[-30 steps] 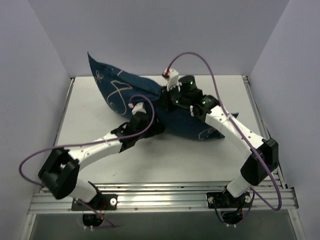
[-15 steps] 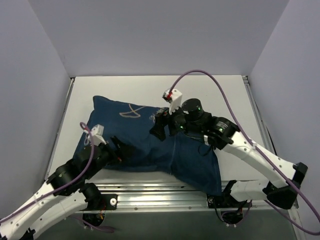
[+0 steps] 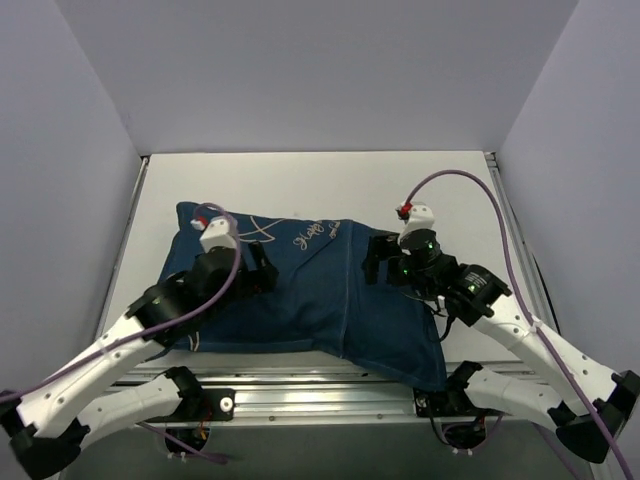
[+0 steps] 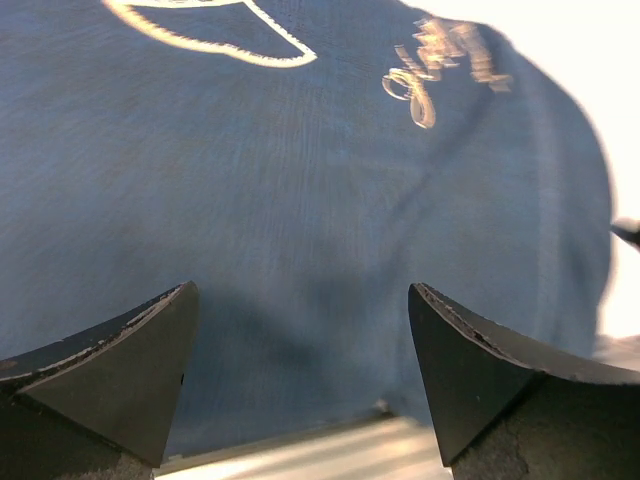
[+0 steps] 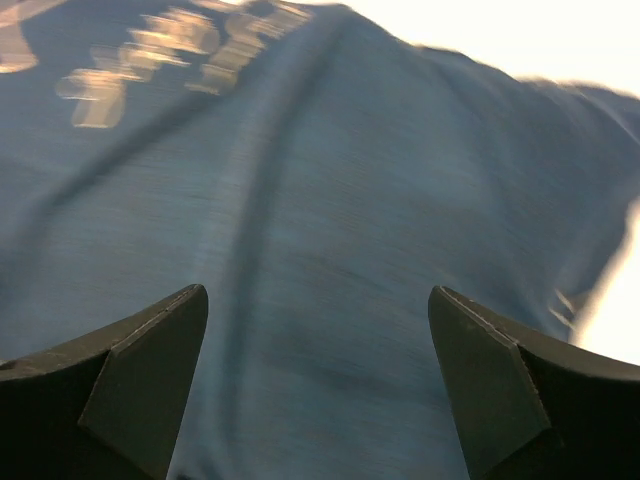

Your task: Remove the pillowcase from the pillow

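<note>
My left gripper (image 3: 262,276) and right gripper (image 3: 374,262) hover with jaws spread and empty over the navy pillowcase (image 3: 310,295). It lies mid-table (image 3: 300,180), its near-right corner drooping over the near edge. The cursive lettering (image 3: 312,232) starts with the word "Happy".

There was one pillowcase (image 3: 310,300) on the one table (image 3: 300,175) — a single navy cover, with one run of pale cursive lettering (image 3: 315,232) showing on it. The arms (image 3: 110,345) numbered two, with one left gripper (image 3: 262,275) and one right gripper (image 3: 373,262). Each wrist view showed two dark fingers (image 4: 110,370) — four in all. Two purple cables (image 3: 455,174) were counted, one per arm, and three pale walls (image 3: 300,70) around the table.
</note>
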